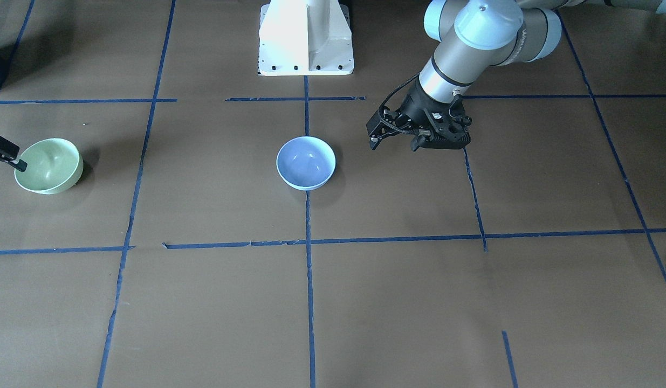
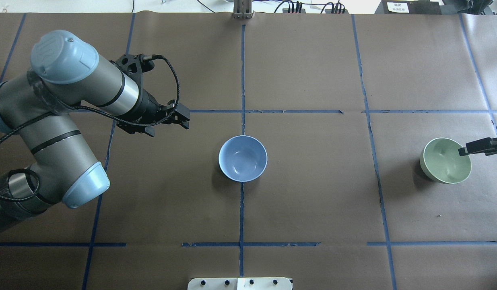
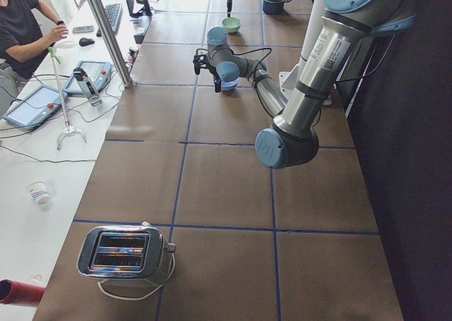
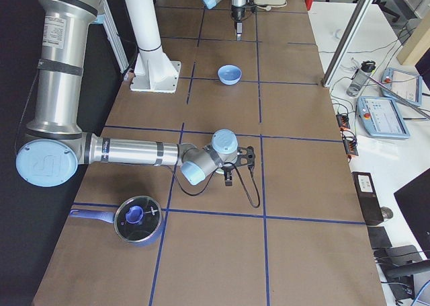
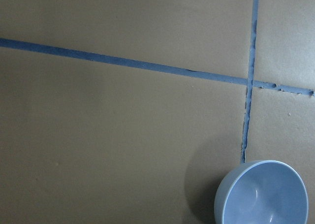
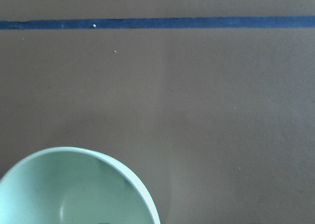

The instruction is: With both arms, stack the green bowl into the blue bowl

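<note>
1. I was at the pick-up step: my right gripper (image 2: 464, 151) hung at the green bowl's (image 2: 443, 164) right rim (still open, not yet clamped).
2. Next, I judged, it needed a firm rim pinch, then a carry left to the blue bowl (image 2: 243, 158), which sat mid-table, well apart.
3. My left gripper (image 1: 396, 141) hovered near it, jaws parted, empty.

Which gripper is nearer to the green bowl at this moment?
Right. The right gripper is at the rim of the green bowl; the left gripper hovers far off, on the other side of the blue bowl.
</note>
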You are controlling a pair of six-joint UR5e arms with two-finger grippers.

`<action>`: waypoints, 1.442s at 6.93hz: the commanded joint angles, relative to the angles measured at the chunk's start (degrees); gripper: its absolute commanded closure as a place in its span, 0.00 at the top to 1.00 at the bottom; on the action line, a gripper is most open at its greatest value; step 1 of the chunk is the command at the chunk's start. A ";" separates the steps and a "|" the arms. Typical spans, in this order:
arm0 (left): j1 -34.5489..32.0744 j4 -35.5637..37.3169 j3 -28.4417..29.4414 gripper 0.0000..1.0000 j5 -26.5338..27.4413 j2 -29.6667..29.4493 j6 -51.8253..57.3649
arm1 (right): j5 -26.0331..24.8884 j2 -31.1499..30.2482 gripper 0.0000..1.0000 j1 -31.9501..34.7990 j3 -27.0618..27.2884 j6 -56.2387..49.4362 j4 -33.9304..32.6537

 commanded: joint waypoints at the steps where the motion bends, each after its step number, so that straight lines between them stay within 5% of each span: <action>1: -0.16 0.09 -0.70 1.00 0.08 0.22 -0.01 | -0.36 0.14 0.36 -1.78 -1.67 0.69 2.39; 2: -0.42 0.09 -1.49 1.00 0.08 0.57 -0.01 | -0.27 0.14 0.01 -1.86 -1.67 0.43 2.39; 6: -2.00 0.09 -6.93 1.00 -0.45 6.54 0.08 | 2.71 0.84 0.00 -3.00 5.33 3.73 2.92; 7: -2.26 0.09 -8.33 1.00 -0.45 7.86 0.08 | 5.42 4.76 0.00 -4.31 6.84 7.42 2.66; 10: -4.45 -0.09 -13.61 1.00 -1.84 17.42 1.48 | 2.48 21.01 0.00 -10.80 8.35 33.30 2.66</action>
